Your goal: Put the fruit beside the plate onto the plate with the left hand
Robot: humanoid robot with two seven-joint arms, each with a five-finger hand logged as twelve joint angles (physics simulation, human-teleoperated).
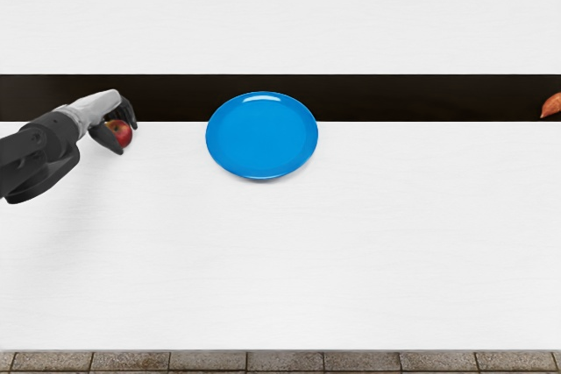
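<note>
Head view of a white table [280, 243]: a small red apple [121, 132] is near the left edge, well apart from the blue plate [261, 135] at centre. The left hand [110, 120] is curled around it, dark fingers [110, 139] closing on either side. The apple looks light, rigid and smooth, likely to roll or slip, so a hold across its widest middle seems safest; the forearm reaches in low from the left, wrist angled toward the plate.

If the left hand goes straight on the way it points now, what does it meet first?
Likely the blue plate at its far rim. The left hand, closed on the red fruit, points right, slightly away; depth unclear.
</note>
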